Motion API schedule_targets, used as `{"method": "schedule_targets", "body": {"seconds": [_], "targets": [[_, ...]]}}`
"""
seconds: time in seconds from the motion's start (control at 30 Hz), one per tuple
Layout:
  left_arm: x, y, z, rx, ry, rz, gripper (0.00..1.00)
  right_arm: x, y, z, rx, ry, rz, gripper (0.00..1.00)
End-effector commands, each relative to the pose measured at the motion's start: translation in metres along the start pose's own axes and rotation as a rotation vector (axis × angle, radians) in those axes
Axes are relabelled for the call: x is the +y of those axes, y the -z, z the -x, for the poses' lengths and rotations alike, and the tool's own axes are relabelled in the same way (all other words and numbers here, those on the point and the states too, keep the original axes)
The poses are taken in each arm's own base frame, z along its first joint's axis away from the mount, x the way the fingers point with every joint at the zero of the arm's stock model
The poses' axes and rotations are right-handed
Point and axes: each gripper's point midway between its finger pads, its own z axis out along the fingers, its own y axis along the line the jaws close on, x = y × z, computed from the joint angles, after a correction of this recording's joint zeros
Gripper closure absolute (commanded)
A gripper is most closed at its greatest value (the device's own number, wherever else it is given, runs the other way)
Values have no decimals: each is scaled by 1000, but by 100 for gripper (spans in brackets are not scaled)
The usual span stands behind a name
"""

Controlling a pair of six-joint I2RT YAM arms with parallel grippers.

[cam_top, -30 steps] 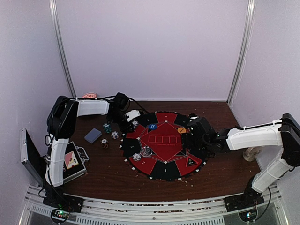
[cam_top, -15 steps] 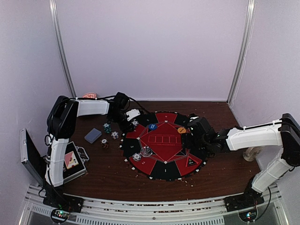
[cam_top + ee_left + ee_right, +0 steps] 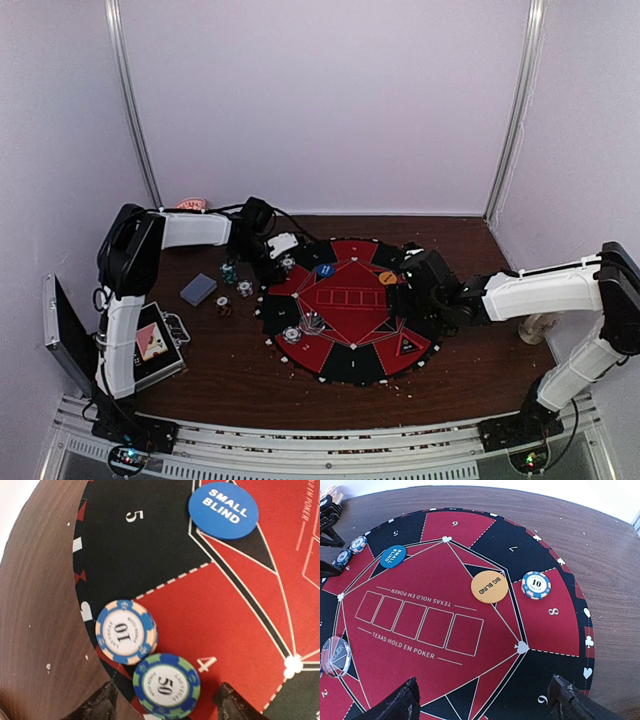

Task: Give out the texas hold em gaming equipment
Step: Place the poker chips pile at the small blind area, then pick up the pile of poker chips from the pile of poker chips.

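Mat (image 3: 455,530) count: at least 4 chips, 3 buttons. 10 chip (image 3: 126,631) and 50 chip (image 3: 166,682) sit edge to edge at the 4/5 line, second 10 chip (image 3: 536,585) on seat 8. Small blind button (image 3: 223,513) and big blind button (image 3: 490,586) sit further in. Off-mat on the worktop (image 3: 300,395): teal chip (image 3: 229,272), white chip (image 3: 245,288), red chip (image 3: 224,306) (single or stacked, can't tell), 1 card deck (image 3: 198,289). Clear disc (image 3: 335,655) is near the frame edge. Mug (image 3: 535,328) is half hidden behind the right arm. Left end effector (image 3: 166,701) is open, straddling the 50 chip without contact. Right end effector (image 3: 485,702) is open wide, empty.
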Motion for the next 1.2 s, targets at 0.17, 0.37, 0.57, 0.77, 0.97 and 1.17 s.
{"method": "schedule_targets", "body": {"seconds": [0.17, 0.37, 0.57, 0.77, 0.97, 1.17], "targets": [[7, 81, 25, -104, 4, 68, 13, 4, 2, 10, -24, -3, 0, 10], [32, 108, 0, -98, 113, 110, 2, 3, 4, 12, -29, -7, 3, 10], [62, 109, -41, -88, 238, 80, 2, 4, 5, 12, -30, -10, 9, 10], [64, 94, -64, -61, 262, 22, 2, 3, 5, 13, -31, -8, 5, 10], [65, 76, -80, -19, 281, -11, 3, 4, 4, 12, -29, -7, 3, 10], [71, 70, -88, 2, 298, -3, 5, 4, 5, 12, -31, -8, 5, 10]]}}
